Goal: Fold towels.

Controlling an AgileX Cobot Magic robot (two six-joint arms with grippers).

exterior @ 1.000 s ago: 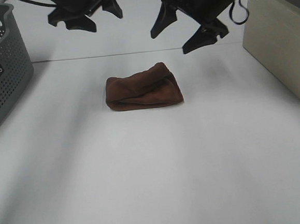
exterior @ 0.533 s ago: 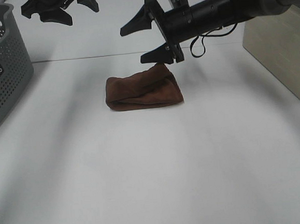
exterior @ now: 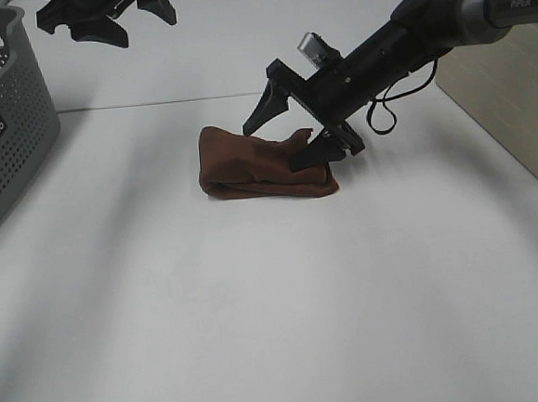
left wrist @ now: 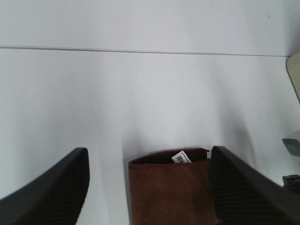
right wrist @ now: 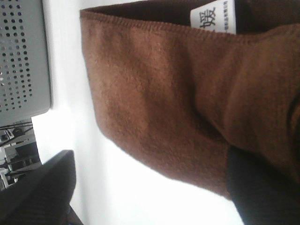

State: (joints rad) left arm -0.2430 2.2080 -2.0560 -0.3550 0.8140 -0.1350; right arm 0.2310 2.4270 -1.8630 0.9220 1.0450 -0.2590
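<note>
- From the high camera, the brown towel (exterior: 264, 162) lies folded in a small lump on the white desk (exterior: 278, 312), a bit past the middle. The right pincer (exterior: 287, 136) comes in from the right on a long black arm. Its two fingers are spread apart. One finger is above the far side of the towel, and the other presses on the towel's right end. The towel bunches up a little there. The left pincer (exterior: 105, 16) hangs high near the far left, well away from the towel. Its fingers are spread too and hold nothing. A grey basket (exterior: 2, 129) with little holes stands at the left edge. A pale box (exterior: 510, 70) stands at the right edge.
- From the left wrist camera, the two dark fingers (left wrist: 56, 192) of the left pincer are wide apart. The towel (left wrist: 171, 192) shows on the desk between them, with nothing touching it. A small white tag (left wrist: 182, 157) sits at one edge of the towel.
- From the right wrist camera, the towel (right wrist: 178, 93) fills most of the picture, very close. The white tag (right wrist: 213, 16) with dark print is at one edge. One dark finger (right wrist: 262, 187) of the right pincer is against the cloth. The other finger (right wrist: 37, 192) is off to the side over the desk. The grey basket (right wrist: 23, 56) shows beyond the towel.
</note>
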